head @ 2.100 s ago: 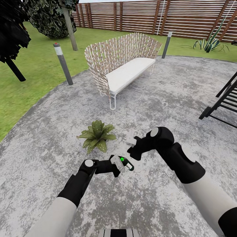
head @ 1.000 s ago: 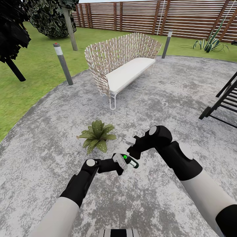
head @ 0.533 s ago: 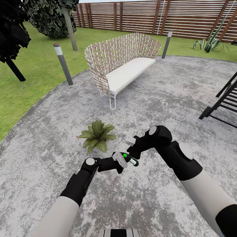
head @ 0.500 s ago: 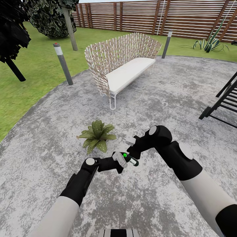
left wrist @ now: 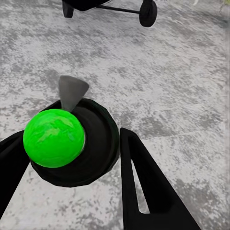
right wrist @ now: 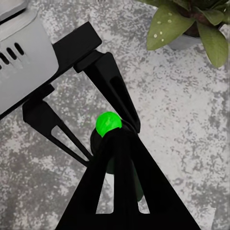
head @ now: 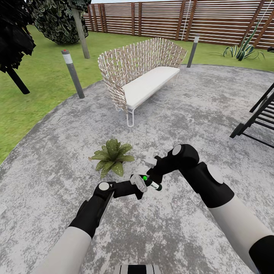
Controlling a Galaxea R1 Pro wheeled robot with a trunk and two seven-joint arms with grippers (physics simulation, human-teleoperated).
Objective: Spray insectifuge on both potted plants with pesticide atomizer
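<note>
Two arms meet low in our head view, over grey paving (head: 213,106). Our left gripper (head: 140,184) is clamped on the pesticide atomizer (head: 151,184), just right of a potted plant (head: 111,156); wicker bench (head: 141,78) and fence (head: 171,19) beyond. Right gripper (head: 151,158) is just above the bottle; can't tell its state here.

Left wrist cam: black fingers (left wrist: 143,187) flank the bottle's green-tipped top (left wrist: 54,138).

Right wrist cam: right gripper's black fingers (right wrist: 120,191) are together, over the bottle just below its green tip (right wrist: 109,122). Plant leaves (right wrist: 191,21) nearby.
</note>
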